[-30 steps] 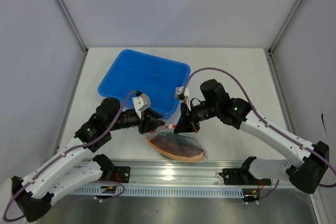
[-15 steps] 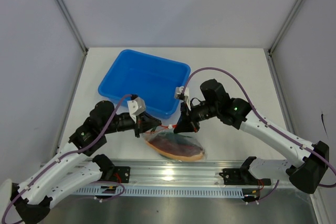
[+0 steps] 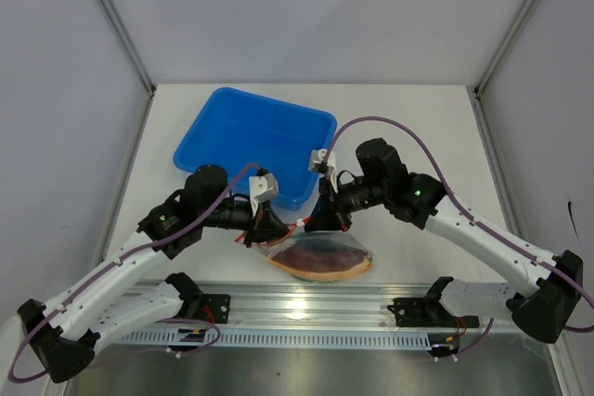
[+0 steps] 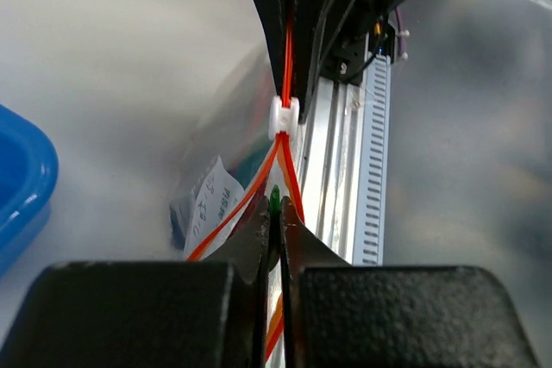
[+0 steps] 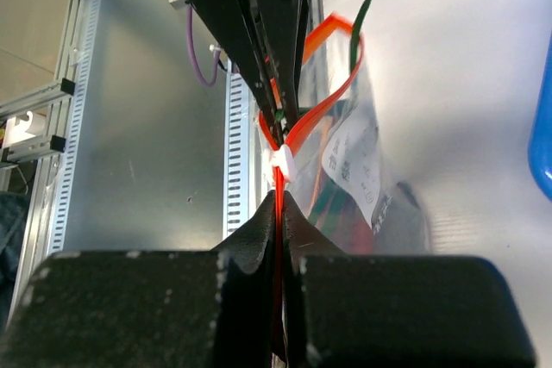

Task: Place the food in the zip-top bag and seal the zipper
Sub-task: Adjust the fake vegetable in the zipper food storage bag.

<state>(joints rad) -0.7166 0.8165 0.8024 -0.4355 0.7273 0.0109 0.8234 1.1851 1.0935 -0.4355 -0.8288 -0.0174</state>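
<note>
The left gripper (image 4: 276, 213) is clenched on a bit of green leaf. The two orange-red strips pass on either side of its fingertips, and a small green tip shows right at the pinch. The right gripper (image 5: 280, 204) faces it, clamped tight on the zipper, at the end where the two strips are joined into one line.

Between the two grippers sits the white slider (image 5: 280, 162). On the left gripper's side of the slider the strips part into a loop, so the mouth is open there.

The zip-top bag (image 5: 354, 152) hangs from that strip. It is clear and crinkled, with a paper label (image 5: 358, 170) showing through, and a dark green leaf (image 5: 358, 28) pokes up out of the open loop. From above, a purple-red slice (image 3: 320, 261) lies inside the bag.

The bag hangs above the table (image 3: 418, 127), just on the near side of the blue tray (image 3: 243, 136) and close to the aluminium rail (image 3: 306, 308).
</note>
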